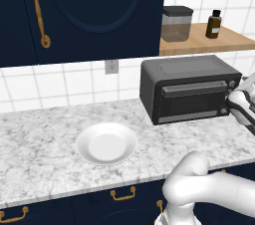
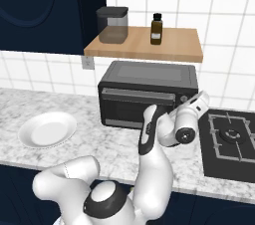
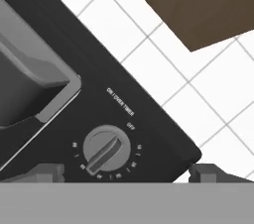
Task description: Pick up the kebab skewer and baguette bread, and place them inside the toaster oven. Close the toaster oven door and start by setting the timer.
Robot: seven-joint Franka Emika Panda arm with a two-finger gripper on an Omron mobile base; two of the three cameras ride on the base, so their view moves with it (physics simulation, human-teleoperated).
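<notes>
The toaster oven (image 1: 189,69) (image 2: 144,77) stands on the marble counter against the tiled wall. Its door (image 1: 191,100) (image 2: 134,104) is closed, and the grey bar handle (image 3: 30,84) runs along the door's top. My gripper (image 1: 233,95) (image 2: 191,101) (image 3: 126,172) is at the oven's right-hand control panel. It is open, with the fingertips (image 3: 47,171) spread to either side of the grey timer knob (image 3: 105,149). The knob's pointer rests at the OFF mark. The kebab skewer and the baguette bread are out of view.
A white plate (image 1: 106,143) (image 2: 47,129) lies on the counter left of the oven. A wooden shelf (image 1: 209,42) (image 2: 144,45) above the oven holds a lidded jar (image 2: 112,25) and a brown bottle (image 2: 156,29). A black stove (image 2: 231,137) sits to the right.
</notes>
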